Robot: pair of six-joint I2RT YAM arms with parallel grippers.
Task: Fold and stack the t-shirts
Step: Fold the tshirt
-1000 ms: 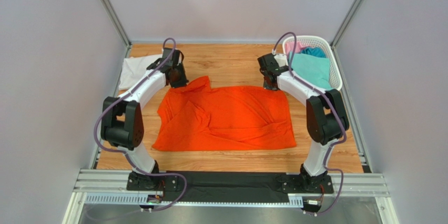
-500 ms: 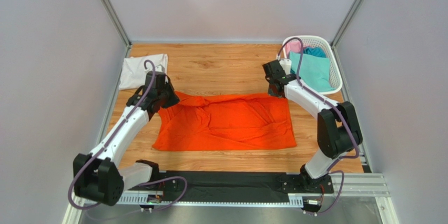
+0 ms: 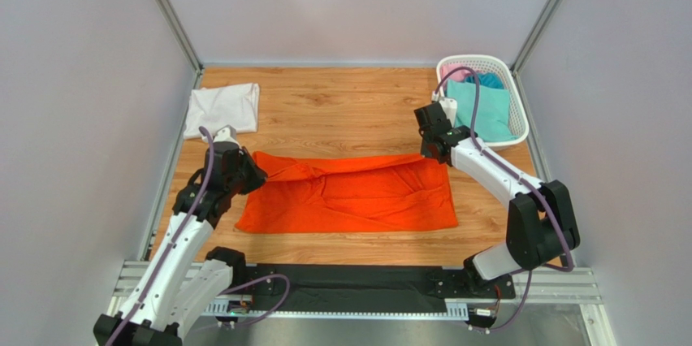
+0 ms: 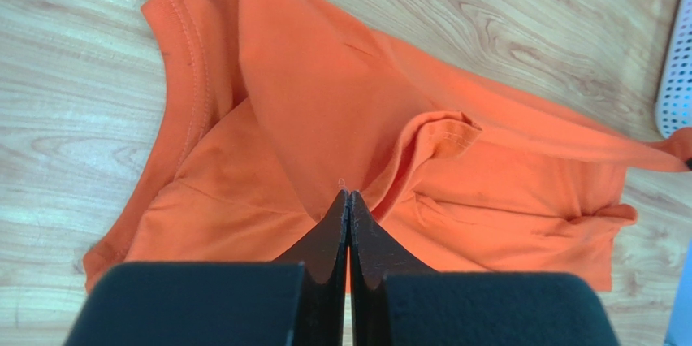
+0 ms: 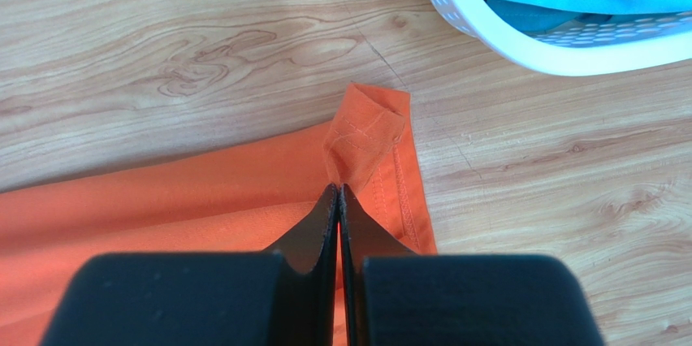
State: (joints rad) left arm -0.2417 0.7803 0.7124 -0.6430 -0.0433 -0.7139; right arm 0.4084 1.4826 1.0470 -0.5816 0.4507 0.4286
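Observation:
The orange t-shirt [image 3: 349, 198] lies across the middle of the wooden table, its far edge lifted and doubled toward the front. My left gripper [image 3: 248, 175] is shut on the shirt's left far edge; in the left wrist view the closed tips [image 4: 348, 193] pinch a fold of orange cloth [image 4: 325, 118]. At the right far corner my right gripper [image 3: 438, 155] is shut as well, its tips [image 5: 338, 188] clamping the hemmed corner [image 5: 369, 131]. A folded white t-shirt [image 3: 223, 108] rests at the back left.
A white lattice basket [image 3: 481, 60] stands at the back right, close behind my right gripper, holding a teal shirt [image 3: 487, 112], a pink one [image 3: 456, 75] and a blue one [image 3: 487, 80]. Its rim [image 5: 520, 41] shows in the right wrist view. Grey walls close in both sides.
Both grippers have come toward the front, pulling the orange shirt's far edge with them. The shirt has gone from a wide spread to a narrower band.

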